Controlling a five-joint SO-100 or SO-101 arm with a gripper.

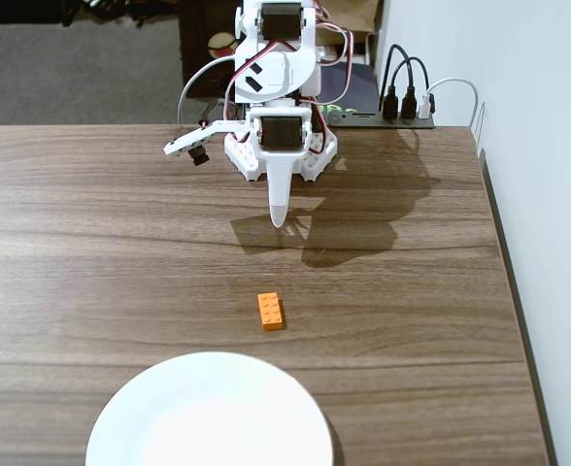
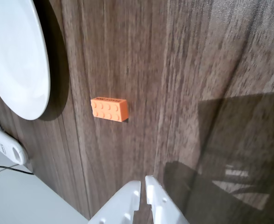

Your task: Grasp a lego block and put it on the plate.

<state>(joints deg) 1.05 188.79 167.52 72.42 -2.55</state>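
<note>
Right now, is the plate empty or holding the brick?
Empty: the lego block lies on the table, apart from the plate.

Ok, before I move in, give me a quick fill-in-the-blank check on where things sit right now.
1. The lego block lies on the ____, not on the plate.
2. In the fixed view, the block sits between the gripper and the ____.
3. The block's colour is ____.
4. The plate holds ____ blocks.

Missing words: table; plate; orange; no
</note>
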